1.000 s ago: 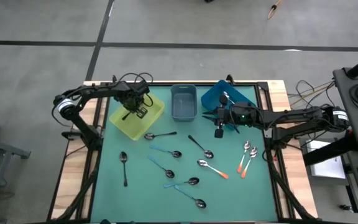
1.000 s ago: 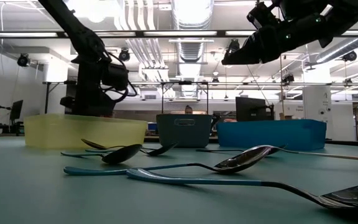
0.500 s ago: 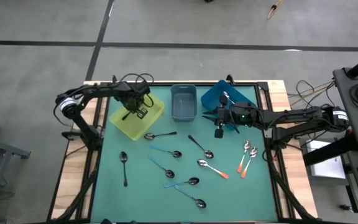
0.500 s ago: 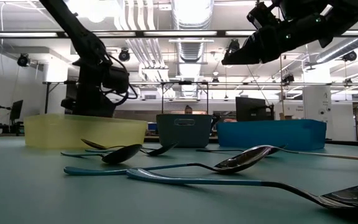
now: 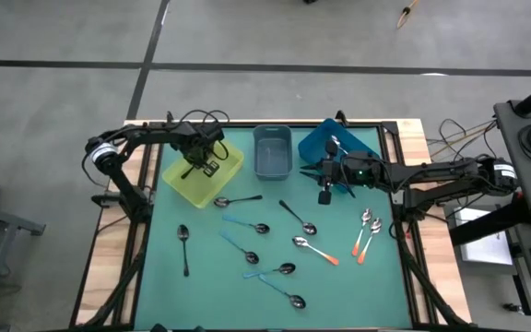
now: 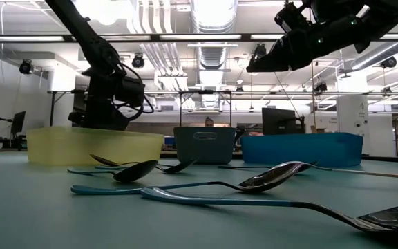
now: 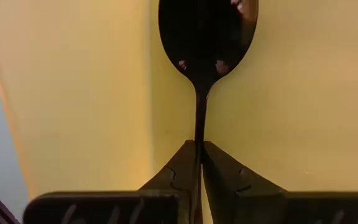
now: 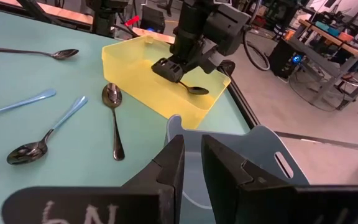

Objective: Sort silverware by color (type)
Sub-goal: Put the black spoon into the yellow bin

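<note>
- Since one second ago the left arm's elbow has crept slightly toward 12 o'clock in the high view; spoons on the mat and the right arm are unchanged.
- Left gripper [image 5: 206,168] hangs over the yellow bin [image 5: 178,183], at roughly 10 o'clock on the table [image 5: 164,277]. Fingers [image 7: 180,169] are pressed together on the thin handle of a black-handled spoon [image 7: 206,37]; its bowl points ahead over the yellow floor of the bin.
- Right wrist view confirms it: the spoon's bowl sticks out from the left gripper just above the bin's inside.
- Right gripper [image 5: 324,194] waits near 1 o'clock, beside the blue bin [image 5: 313,144]. Fingers [image 8: 171,163] stand slightly apart, nothing between them.
- Grey-blue bin [image 5: 272,152] sits at 12 o'clock, between the yellow and blue bins.
- Loose silverware on the green mat: one black-handled spoon at 8 o'clock [image 5: 183,243], one near centre just off the yellow bin [image 5: 231,200], one right of centre [image 5: 298,219].
- Light blue spoons cluster from centre toward 6 o'clock [image 5: 249,225]; I count four, though overlaps make that uncertain.
- Orange-red spoons lie at 4 o'clock: a close pair [image 5: 366,231] and a single one [image 5: 313,248] nearer centre.
- Low view: a light blue spoon [image 6: 185,187] lies nearest the camera, bins lined up behind.
</note>
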